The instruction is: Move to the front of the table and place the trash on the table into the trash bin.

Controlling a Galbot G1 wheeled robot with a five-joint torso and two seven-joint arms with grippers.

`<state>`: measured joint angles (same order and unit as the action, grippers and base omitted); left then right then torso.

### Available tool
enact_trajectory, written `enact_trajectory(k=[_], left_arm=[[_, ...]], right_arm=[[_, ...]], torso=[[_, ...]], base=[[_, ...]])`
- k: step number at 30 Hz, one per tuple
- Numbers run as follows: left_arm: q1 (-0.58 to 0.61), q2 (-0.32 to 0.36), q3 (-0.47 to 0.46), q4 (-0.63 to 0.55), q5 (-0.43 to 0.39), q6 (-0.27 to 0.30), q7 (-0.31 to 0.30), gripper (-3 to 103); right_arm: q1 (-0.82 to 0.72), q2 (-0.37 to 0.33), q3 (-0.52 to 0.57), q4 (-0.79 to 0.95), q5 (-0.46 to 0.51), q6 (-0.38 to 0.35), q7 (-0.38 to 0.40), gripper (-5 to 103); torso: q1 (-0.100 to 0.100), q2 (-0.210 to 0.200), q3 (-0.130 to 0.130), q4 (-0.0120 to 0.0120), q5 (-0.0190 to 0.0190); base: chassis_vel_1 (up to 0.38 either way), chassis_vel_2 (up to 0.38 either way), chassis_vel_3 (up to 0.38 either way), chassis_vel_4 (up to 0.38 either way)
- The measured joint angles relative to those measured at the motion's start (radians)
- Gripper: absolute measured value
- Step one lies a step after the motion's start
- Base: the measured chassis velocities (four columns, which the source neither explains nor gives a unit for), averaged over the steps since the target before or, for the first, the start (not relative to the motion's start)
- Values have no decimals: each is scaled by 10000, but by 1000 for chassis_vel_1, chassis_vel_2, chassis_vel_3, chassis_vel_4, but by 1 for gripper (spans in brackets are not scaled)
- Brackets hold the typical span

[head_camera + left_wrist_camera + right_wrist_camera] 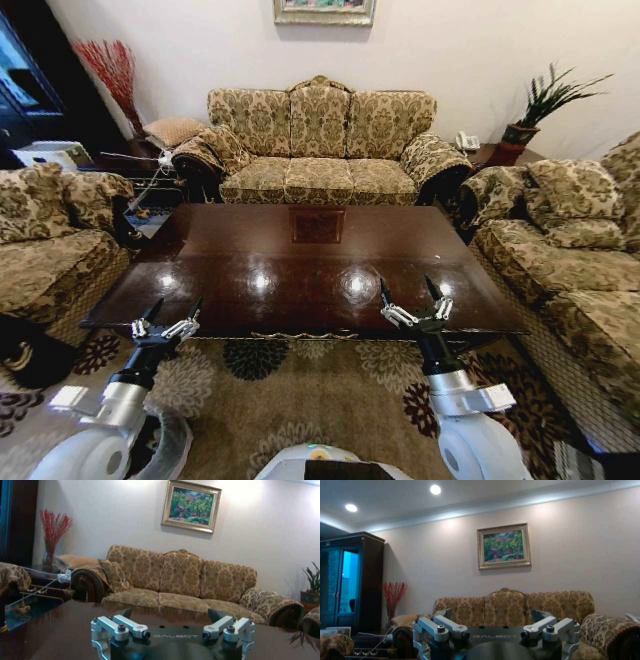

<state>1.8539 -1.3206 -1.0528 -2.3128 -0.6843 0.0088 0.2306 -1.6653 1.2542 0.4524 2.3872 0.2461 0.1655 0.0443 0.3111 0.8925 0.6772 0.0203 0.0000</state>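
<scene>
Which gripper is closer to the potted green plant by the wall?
Right. The right gripper is over the glossy dark brown wooden table's near edge on the potted green plant's side; the left gripper hovers at the opposite end.

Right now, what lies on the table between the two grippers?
In the head view, bare glossy table top separates the left gripper and right gripper; only lamp reflections, no trash there.

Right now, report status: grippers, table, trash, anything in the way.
Left gripper open, at table's near edge. Right gripper open, over near edge. No trash clearly seen from here; bin by left arm. Sofa behind table; nothing between grippers and tabletop.
</scene>
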Motion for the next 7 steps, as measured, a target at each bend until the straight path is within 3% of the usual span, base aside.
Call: enact_trajectory(k=[7], left_arm=[[0,-1,0,0,0,0,0,100]], right_arm=[[0,0,-1,0,0,0,0,100]], torso=[[0,0,0,0,0]], base=[[0,0,0,0]])
